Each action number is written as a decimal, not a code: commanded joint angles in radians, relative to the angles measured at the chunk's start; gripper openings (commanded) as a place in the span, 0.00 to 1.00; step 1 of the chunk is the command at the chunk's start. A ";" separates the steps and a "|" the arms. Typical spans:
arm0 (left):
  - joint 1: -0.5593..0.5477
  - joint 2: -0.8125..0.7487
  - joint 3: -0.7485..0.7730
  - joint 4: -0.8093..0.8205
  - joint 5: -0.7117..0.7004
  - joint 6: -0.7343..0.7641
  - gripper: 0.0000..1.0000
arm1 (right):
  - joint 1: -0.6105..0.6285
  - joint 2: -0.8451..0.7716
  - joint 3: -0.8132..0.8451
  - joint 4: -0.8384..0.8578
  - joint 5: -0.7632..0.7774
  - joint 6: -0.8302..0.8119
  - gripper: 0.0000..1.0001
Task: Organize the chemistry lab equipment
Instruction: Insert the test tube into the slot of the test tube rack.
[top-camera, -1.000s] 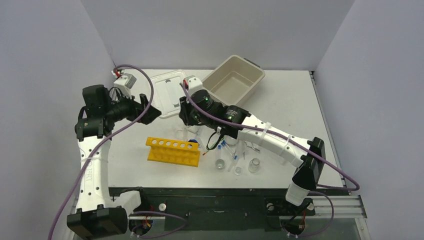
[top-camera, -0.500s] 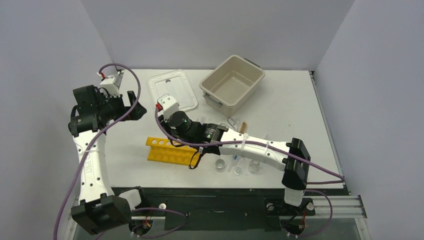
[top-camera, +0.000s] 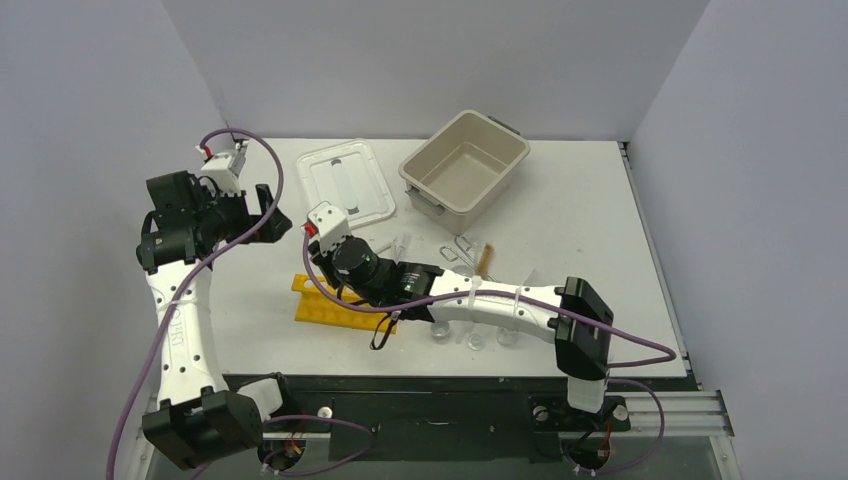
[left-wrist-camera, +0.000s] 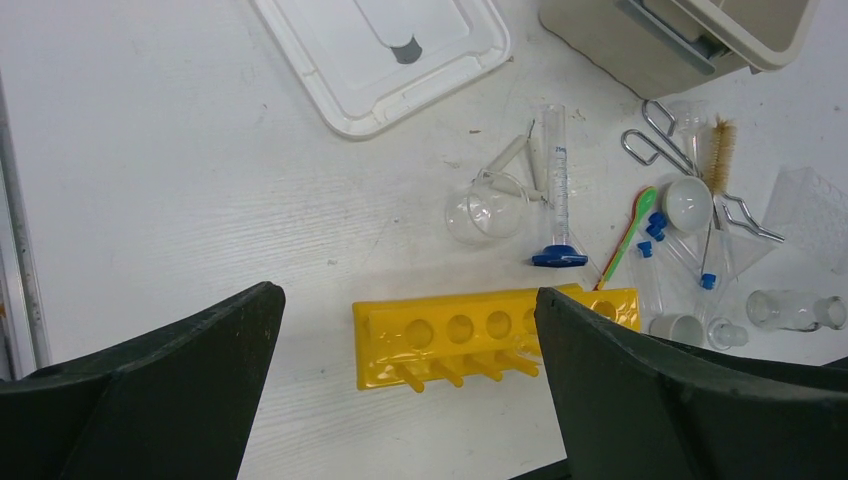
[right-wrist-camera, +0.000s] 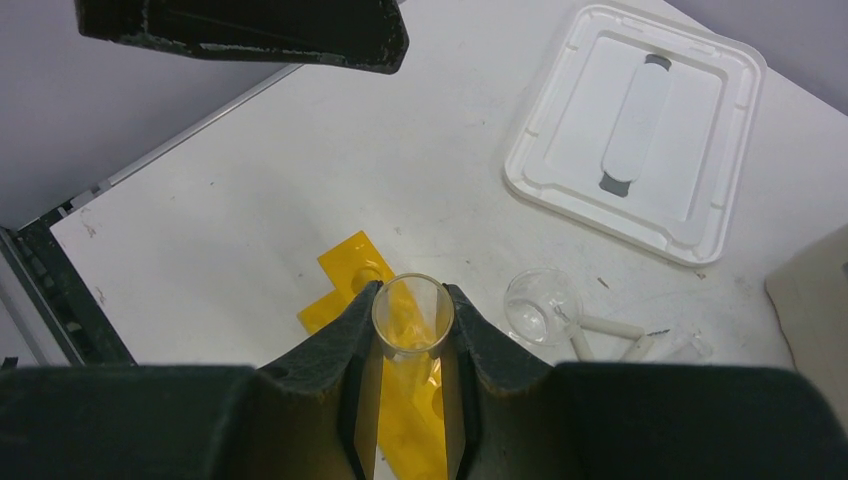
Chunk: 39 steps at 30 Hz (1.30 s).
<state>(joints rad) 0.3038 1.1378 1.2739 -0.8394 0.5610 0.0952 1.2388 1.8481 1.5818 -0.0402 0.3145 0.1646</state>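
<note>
While right gripper pinches a test tube over the yellow rack, left gripper hangs spread wide at its 11 o'clock.

table: white, matt, lightly scuffed and specked. tube rack: yellow plastic, smooth, glossy. test tube: clear, shiny at rim (glass or clear plastic, cannot tell). lid: white plastic, smooth, soft sheen. tub: beige plastic, matt. tongs: bright bare metal wire. brush: brown, bristly. left gripper fingers: black, matt, faintly grainy.
</note>
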 joint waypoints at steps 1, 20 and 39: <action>0.009 -0.017 0.000 -0.003 0.002 0.036 0.97 | 0.009 0.016 0.003 0.104 0.008 -0.014 0.00; 0.009 -0.031 -0.012 0.005 0.008 0.058 0.97 | 0.009 0.057 -0.028 0.105 0.018 0.000 0.00; 0.009 -0.036 -0.014 0.012 -0.008 0.078 0.97 | -0.007 0.117 -0.091 0.184 0.012 0.041 0.00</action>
<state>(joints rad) 0.3042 1.1259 1.2545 -0.8494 0.5537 0.1528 1.2377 1.9610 1.4990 0.0792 0.3176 0.1886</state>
